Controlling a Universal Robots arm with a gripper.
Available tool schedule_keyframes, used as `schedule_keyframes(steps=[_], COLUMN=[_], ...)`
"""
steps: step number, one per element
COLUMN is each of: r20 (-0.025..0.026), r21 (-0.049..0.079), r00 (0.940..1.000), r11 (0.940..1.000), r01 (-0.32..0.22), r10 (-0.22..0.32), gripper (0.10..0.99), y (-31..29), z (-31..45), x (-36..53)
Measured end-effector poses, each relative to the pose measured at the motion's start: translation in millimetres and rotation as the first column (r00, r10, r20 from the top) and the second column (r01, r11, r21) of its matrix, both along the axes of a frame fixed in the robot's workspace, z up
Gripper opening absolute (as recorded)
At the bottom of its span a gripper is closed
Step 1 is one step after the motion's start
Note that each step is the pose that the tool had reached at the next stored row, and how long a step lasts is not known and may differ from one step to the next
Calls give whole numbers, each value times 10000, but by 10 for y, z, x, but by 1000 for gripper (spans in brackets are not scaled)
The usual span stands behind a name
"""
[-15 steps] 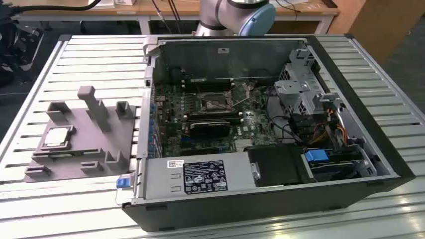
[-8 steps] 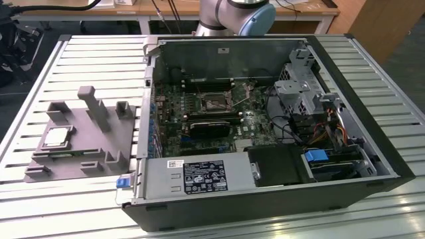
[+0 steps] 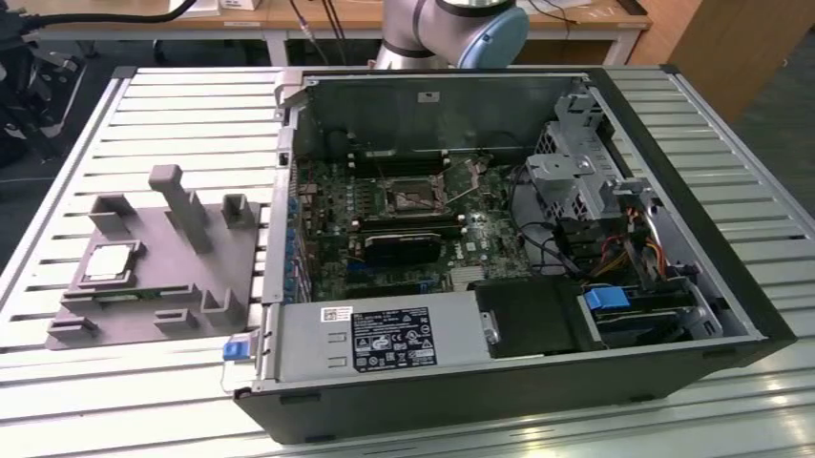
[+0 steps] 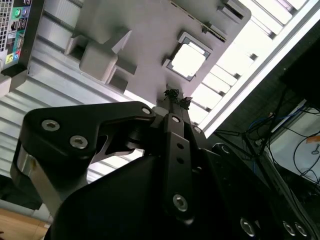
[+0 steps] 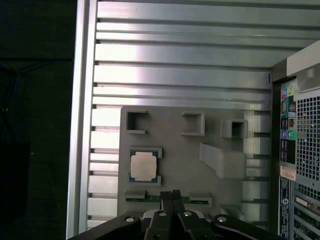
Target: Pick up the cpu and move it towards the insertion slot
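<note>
lab, slatted aluminium bench (image 3: pixel 178 105), open computer case (image 3: pixel 510 396)

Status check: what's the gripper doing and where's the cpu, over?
Gripper shut, empty, above the grey fixture. Cpu lies in its fixture pocket, untouched. Insertion slot inside the computer case, away from the gripper.

On the holder (image 3: pixel 153 234), exterior view's left: the cpu (image 3: pixel 109 262) — beside it, inside the case (image 3: pixel 446 405), the insertion slot (image 3: pixel 410 197).
</note>
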State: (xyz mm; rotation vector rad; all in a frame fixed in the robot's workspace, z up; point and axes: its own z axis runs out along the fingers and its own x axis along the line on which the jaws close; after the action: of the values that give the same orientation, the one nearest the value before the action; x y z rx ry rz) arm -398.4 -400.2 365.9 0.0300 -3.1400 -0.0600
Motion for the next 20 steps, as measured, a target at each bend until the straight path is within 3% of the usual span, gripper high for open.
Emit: schedule_keyframes(steps=[20], r20=[1], r21=[-13], r00=[10000], r11=[10000], r01=[0], r10=[0], gripper=[102], y=[0], z=[-348], x=[-24])
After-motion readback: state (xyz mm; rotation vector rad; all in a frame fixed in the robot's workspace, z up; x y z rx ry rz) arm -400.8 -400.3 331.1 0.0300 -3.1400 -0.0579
